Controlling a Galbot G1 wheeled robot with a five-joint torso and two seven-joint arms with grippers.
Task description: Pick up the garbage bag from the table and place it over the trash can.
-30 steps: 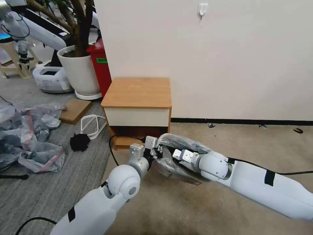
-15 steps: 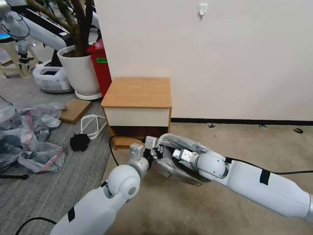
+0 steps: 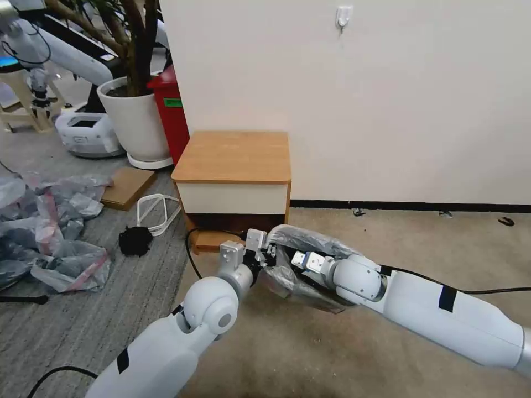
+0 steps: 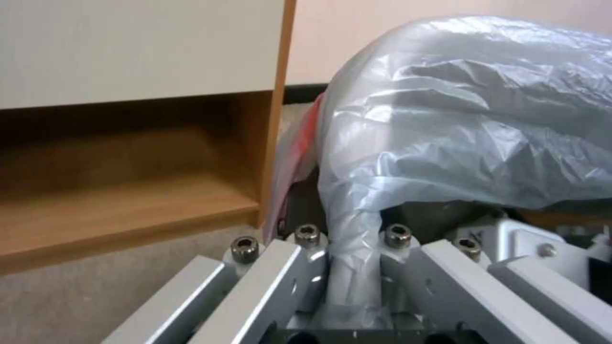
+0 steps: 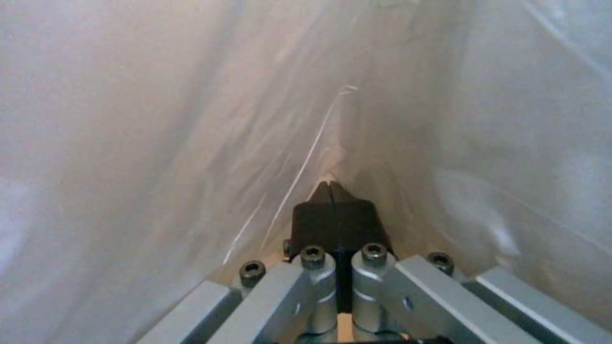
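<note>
A: Head view first. Where is the garbage bag [image 3: 301,260]?

B: Off the desk [image 3: 235,157] already. It hangs over the dark trash can by the desk's front right corner, stretched between the two arms. The desk top is bare.

A: And the left gripper [image 3: 264,255]?

B: It sits at the bag's rim, on the side nearest the desk. In the left wrist view a twisted rope of grey film [image 4: 351,267] runs straight down between its fingers, which are closed tight on it. The pink-red drawstring band [image 4: 300,148] shows just beyond, beside the desk's corner post.

A: The right gripper [image 5: 333,188]?

B: Inside the bag. In the right wrist view pale film surrounds it on every side, and its dark fingertips [image 5: 322,210] meet with no gap, the tip pressing toward a crease in the film. Whether it pinches any plastic there, I can't tell.

A: So which step is this?

B: I'd judge the bag is being opened out: one arm anchoring the rim, the other pushing into the pouch to spread it. The bag is already over the trash can beside the desk, so fitting is under way.

A: What does the next move call for?

B: Probably widening the mouth without tearing thin film, and keeping the left grip from slipping off that bunched strand.
</note>
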